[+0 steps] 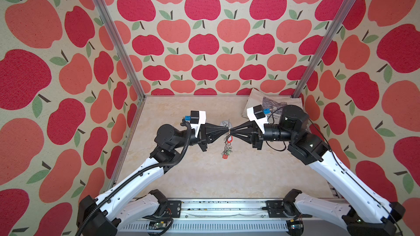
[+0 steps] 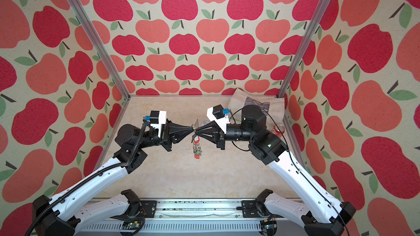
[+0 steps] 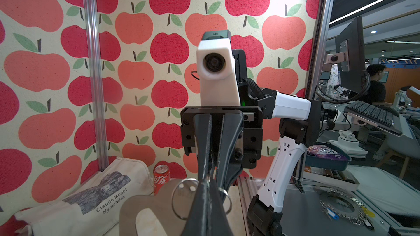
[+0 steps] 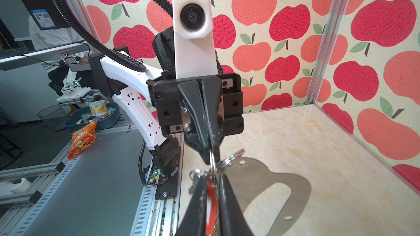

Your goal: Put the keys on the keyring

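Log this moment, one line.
left claw: shut on keyring | right claw: shut on red-tag key | other keys: hanging below

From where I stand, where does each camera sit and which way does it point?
Top views: mounted high at the front, looking down toward the back wall; left gripper and right gripper meet tip to tip, keys dangling below.
Left wrist: rides the left arm, looks along its own fingers at the right arm's camera and a tote bag.
Right wrist: rides the right arm, looks along its fingers at the left arm's camera.
Shared: both top views nearly match; both wrist views show the keyring.
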